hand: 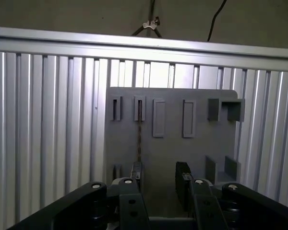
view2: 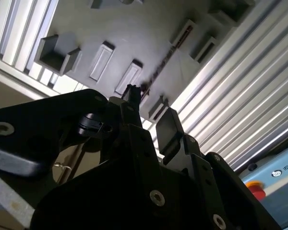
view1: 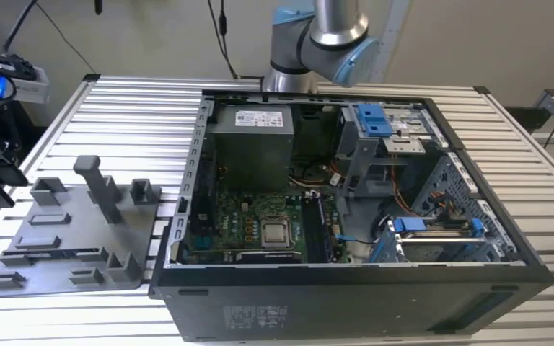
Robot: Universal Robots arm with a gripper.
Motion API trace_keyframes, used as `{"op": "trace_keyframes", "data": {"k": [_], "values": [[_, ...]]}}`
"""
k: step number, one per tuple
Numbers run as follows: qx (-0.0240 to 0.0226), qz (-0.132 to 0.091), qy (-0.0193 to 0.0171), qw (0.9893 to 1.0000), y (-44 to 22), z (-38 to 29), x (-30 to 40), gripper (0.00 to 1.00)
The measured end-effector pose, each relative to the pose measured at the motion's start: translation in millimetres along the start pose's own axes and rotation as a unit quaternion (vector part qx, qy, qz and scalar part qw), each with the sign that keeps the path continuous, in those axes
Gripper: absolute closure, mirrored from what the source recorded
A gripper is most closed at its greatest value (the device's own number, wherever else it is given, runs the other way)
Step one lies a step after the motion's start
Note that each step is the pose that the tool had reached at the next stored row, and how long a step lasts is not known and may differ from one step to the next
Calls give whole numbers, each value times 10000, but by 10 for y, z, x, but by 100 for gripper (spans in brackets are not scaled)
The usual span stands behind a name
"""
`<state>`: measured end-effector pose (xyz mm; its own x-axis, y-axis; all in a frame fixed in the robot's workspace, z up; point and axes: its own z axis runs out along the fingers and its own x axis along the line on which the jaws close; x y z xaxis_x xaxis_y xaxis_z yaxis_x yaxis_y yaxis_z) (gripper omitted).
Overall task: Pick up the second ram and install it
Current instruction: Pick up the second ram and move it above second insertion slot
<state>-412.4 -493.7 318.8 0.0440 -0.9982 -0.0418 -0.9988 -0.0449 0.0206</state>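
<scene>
1. A white sticker (view1: 262, 115) sits on the metal box inside the open case (view1: 354, 303). A second label (view1: 256, 315) is on the case's outer wall. I cannot read the print on either.
2. The counter (view1: 133, 122) (hand: 48, 120) is ribbed aluminium. In the first wall-facing wrist view, a plain wall (hand: 62, 14) rises beyond its far rail, with cables (hand: 152, 21) hanging against it.
3. The pincer (hand: 159, 178) (view2: 149, 109) hangs over the near edge of the grey tray (hand: 173, 153) (view2: 86, 28) (view1: 66, 209). Its fingers (hand: 183, 177) stand apart with a wide gap, and nothing is held between them.
4. The ram (hand: 138, 134) (view2: 164, 61) is a thin dark strip standing on edge in a long tray slot. It runs straight ahead of the pincer, in line with one finger. Its near end is well below that fingertip; they do not touch.
5. Upright pegs and empty pockets of the tray stand ahead of the pincer and to both sides of the ram.
6. The case stands just beside the tray, at the exterior view's right. The arm (view1: 320, 40) rises behind it.
7. In the second wrist view a red button (view2: 256, 188) on a blue box shows past the pincer's body, off the counter's edge.
</scene>
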Motion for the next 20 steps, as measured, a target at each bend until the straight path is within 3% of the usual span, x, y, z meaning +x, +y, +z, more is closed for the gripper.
{"op": "trace_keyframes", "data": {"k": [20], "values": [[20,-61,2,10000,-22,202,22,58]]}}
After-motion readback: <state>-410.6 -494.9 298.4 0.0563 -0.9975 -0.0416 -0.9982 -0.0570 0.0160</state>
